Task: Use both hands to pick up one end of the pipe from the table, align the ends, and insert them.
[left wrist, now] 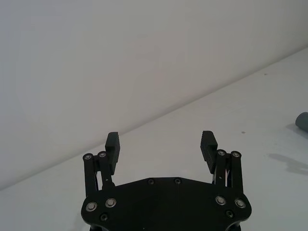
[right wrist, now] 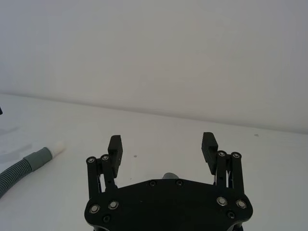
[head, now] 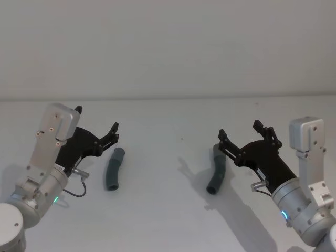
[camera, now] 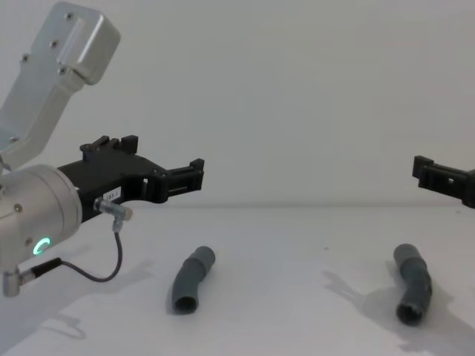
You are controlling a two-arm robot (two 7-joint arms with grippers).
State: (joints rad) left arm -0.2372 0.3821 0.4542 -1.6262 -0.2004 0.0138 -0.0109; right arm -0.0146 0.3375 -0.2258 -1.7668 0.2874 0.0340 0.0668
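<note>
Left gripper point(head: 97, 118) is hovering above the table point(head: 168, 226), fingers point(left wrist: 113, 140) standing wide apart and gripping nothing. Left pipe piece point(head: 113, 169) is lying flat on the table, just beside and below the inner fingertip and outside the gap; from the chest it is sitting under the raised fingertips, not touching them. Right pipe piece point(head: 217, 173) is also lying flat, well apart from the left one, its far end just under the inner fingertip of the right gripper point(head: 239, 129). The right gripper is hanging over the table too, fingers point(right wrist: 209, 142) spread apart and empty. In the right wrist view a white tip point(right wrist: 58, 146) on a ribbed grey piece is showing off to one side of the fingers; cannot tell which piece.
</note>
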